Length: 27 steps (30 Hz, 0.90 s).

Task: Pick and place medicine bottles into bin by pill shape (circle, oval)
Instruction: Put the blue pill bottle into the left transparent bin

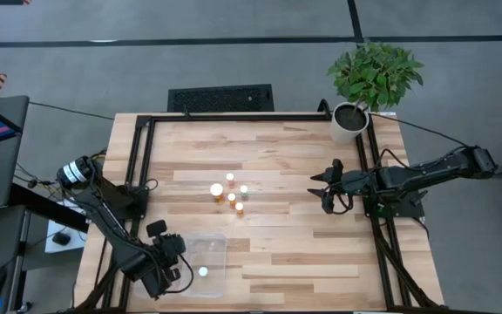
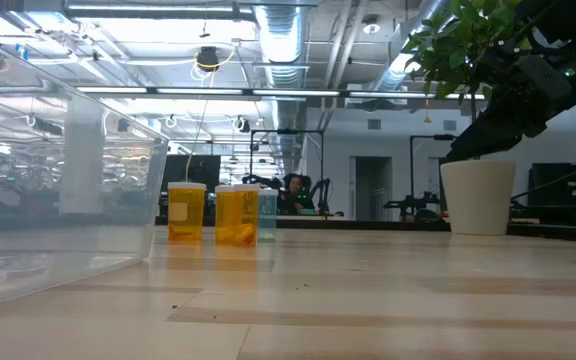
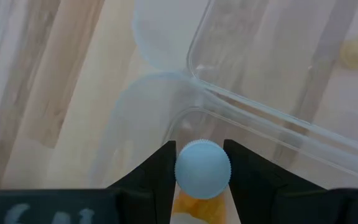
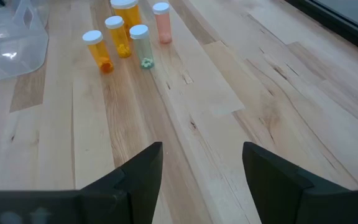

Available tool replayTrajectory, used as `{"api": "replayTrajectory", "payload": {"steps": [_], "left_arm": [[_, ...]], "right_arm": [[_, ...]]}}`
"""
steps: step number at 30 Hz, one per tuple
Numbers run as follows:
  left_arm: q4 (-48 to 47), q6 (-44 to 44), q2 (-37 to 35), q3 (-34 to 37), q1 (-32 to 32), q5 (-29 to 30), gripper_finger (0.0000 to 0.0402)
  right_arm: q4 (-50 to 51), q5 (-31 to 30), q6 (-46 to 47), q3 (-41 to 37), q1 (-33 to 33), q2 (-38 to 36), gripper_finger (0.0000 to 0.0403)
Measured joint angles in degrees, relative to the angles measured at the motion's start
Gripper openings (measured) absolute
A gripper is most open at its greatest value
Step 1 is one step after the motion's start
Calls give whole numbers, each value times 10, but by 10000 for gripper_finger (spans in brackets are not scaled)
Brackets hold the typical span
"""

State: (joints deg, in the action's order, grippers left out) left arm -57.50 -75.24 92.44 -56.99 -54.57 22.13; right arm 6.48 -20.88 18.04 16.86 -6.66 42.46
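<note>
My left gripper (image 1: 188, 267) hangs over the clear bin (image 1: 220, 240) at the table's near left, shut on a medicine bottle with a white cap (image 3: 202, 169) and an orange body. Below it, the bin's walls (image 3: 260, 112) meet at a corner. Several more medicine bottles (image 1: 231, 194) stand upright on their bases in a cluster mid-table, also seen in the right wrist view (image 4: 118, 36) and in the low view (image 2: 236, 213). My right gripper (image 1: 325, 187) waits open at the table's right, its fingers (image 4: 142, 171) apart over bare wood. My left gripper pinches the bottle between its two fingers (image 3: 164, 174), one on each side at the white cap's rim (image 3: 179, 169). The fingers come from above, slanting steeply down. The bottle hangs upright, cap up, its orange body (image 3: 197, 210) below, over the bin.
A potted plant (image 1: 351, 122) stands at the far right corner. Black frame rails (image 1: 138, 166) run along the table's left, far and right edges. Bare wood lies between the bottle cluster and my right gripper.
</note>
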Motion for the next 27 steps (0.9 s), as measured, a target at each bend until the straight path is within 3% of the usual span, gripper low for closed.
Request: {"api": "replayTrajectory", "payload": {"steps": [12, 27], "left_arm": [[6, -9, 0, 1, 0, -4, 123], [5, 4, 0, 1, 13, -5, 197]], "right_arm": [[0, 0, 0, 0, 0, 0, 234], [0, 0, 0, 0, 0, 0, 234]]}}
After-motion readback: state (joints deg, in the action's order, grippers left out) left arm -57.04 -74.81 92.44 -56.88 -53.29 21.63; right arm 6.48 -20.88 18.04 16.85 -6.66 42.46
